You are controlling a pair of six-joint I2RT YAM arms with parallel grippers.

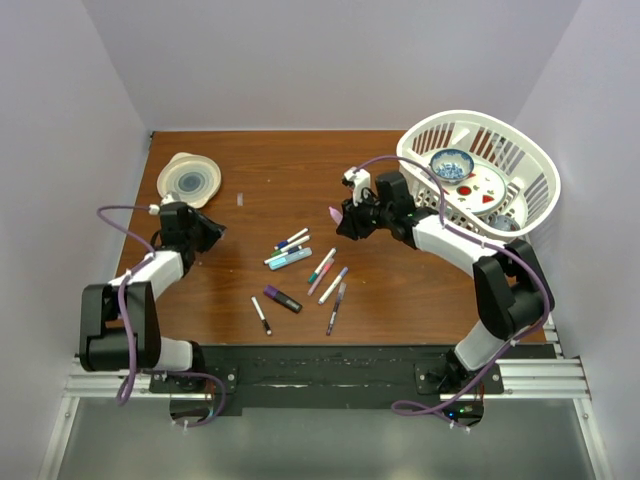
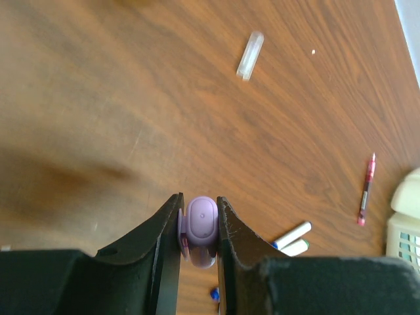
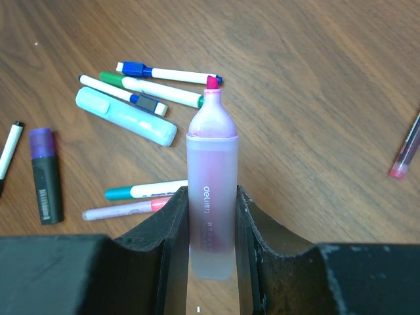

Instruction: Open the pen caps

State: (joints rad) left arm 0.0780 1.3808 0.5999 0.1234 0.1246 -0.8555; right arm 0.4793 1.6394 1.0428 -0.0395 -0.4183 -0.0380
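— What has the right gripper (image 3: 211, 197) got?

— Its jaws are closed most of the way onto the barrel of a pink highlighter (image 3: 211, 164). It stands up between them with the bare nib pointing away from the wrist. The hold sits low on the barrel, I'd say so the nib end is left free.

— And the cap?

— In the left gripper (image 2: 199, 202). Its jaws are nearly together on a pale cap (image 2: 201, 220), pinched by its sides with the closed end facing outward. The two grippers are well apart, so I judge this pen opened.

— The other pens (image 1: 300, 270)?

— They lie flat on the table (image 1: 250, 160), beyond the right fingers. There is a teal highlighter (image 3: 125, 116) beside white pens with blue and green ends. Off to the left lies a black one with a purple cap (image 3: 44, 174). They all look capped, so most of the job is ahead.

— The surroundings?

— Brown wood grain with plain pale walls (image 1: 300, 60) on three sides. A white basket (image 1: 522, 152) holding dishes sits behind the right gripper. A small clear piece (image 2: 250, 55) lies well ahead of the left one, and I cannot tell what it is.
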